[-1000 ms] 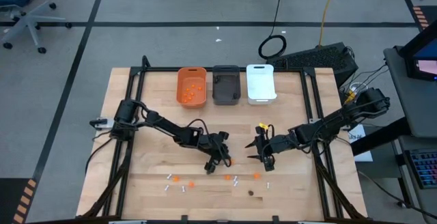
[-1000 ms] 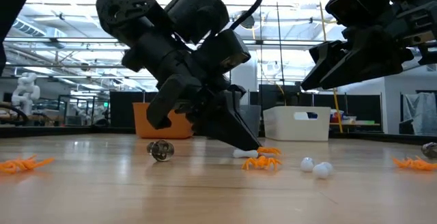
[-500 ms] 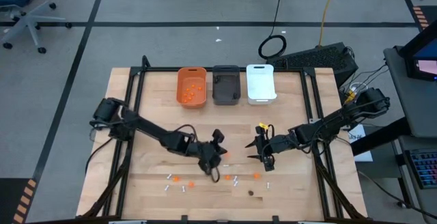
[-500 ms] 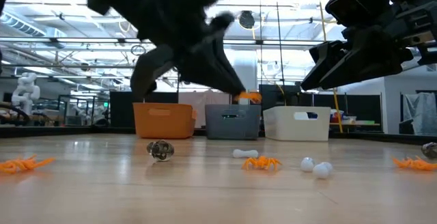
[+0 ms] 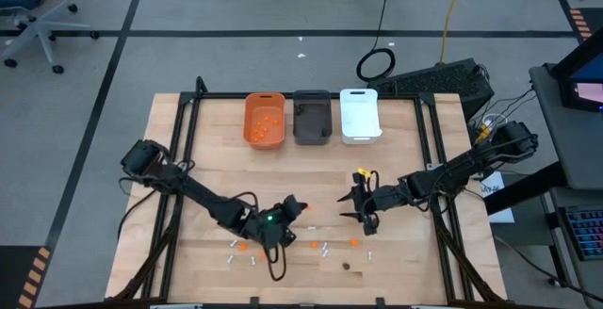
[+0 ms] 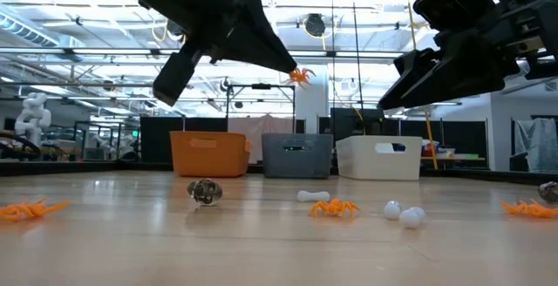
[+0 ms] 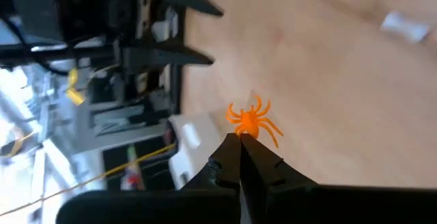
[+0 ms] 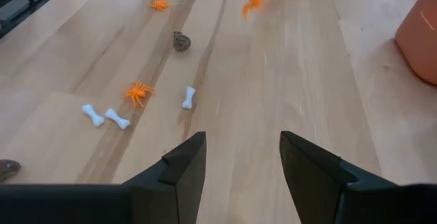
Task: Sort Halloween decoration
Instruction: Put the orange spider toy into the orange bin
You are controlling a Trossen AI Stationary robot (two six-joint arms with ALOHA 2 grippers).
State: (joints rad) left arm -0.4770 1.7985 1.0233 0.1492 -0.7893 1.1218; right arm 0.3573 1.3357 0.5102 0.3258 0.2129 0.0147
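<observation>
Orange spider (image 7: 251, 120) lifted, pinched in my left gripper (image 7: 240, 141).
Next I carry it to the orange bin (image 5: 265, 120); right gripper (image 8: 240, 166) waits, fingers apart.

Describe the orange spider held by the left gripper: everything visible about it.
The orange spider is a tiny bright orange piece, plastic by its look, with a rounded body and thin legs splaying outward. It is pinched at one end between the shut tips of the left gripper, lifted clear above the wooden table, touching nothing else, with the bins farther off behind.

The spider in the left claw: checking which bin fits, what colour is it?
Orange. The spider pinched in the left claw shows best in the left wrist view.
</observation>
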